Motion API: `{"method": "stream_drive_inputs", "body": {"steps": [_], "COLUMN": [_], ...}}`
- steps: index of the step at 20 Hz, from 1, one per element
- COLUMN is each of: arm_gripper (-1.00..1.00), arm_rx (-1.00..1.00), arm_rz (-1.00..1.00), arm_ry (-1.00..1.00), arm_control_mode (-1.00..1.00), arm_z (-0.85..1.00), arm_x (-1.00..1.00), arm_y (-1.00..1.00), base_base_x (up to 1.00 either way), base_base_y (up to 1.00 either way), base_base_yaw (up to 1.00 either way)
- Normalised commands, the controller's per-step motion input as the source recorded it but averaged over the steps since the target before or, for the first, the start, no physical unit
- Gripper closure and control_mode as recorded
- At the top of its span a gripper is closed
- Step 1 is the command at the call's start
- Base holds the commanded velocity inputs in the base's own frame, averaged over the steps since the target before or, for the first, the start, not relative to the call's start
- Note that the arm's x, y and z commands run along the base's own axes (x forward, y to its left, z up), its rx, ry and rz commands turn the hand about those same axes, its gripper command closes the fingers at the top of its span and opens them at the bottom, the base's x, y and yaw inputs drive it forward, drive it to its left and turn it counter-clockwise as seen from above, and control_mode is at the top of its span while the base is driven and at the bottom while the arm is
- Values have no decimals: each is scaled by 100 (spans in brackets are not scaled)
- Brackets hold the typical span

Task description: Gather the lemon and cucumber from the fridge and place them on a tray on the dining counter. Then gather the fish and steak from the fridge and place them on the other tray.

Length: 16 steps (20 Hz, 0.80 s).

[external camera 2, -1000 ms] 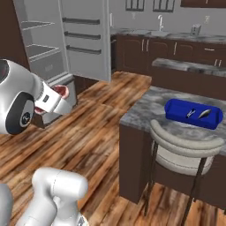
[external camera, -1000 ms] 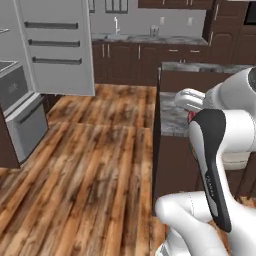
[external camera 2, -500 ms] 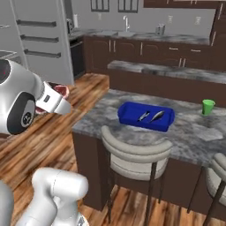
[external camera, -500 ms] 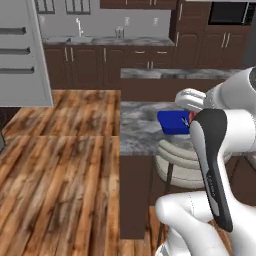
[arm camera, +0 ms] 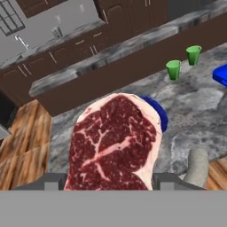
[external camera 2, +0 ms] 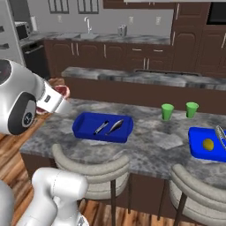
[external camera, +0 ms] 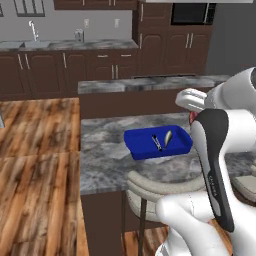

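Red steak is clamped in the gripper, near the left blue tray, where the fish lies; the lemon sits in the right tray. Steak drop-off remains.

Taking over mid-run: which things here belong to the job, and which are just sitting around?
Job: steak in the gripper; near tray holding the fish; far tray with the lemon; dining counter.
Bystanders: two green cups; stools; sink.

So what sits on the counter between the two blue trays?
Two bright green cups toward the back in the right base view; otherwise bare grey marbled stone.
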Motion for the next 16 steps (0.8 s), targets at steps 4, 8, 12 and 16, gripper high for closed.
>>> {"method": "stream_drive_inputs", "body": {"steps": [4,8,12,16], "arm_gripper": [100,100,100,100], "arm_rx": [0,3,15,11], "arm_rz": [0,-2,-1,0], "arm_ry": [0,4,24,28], "arm_control_mode": [100,-100,-100,-100], "arm_z": [0,0,-8,-26], "arm_x": [0,25,100,100], "arm_y": [0,-3,-13,-3], "base_base_x": [86,75,0,0], "base_base_y": [-15,-6,0,0], "base_base_yaw": [-23,-11,0,0]}}
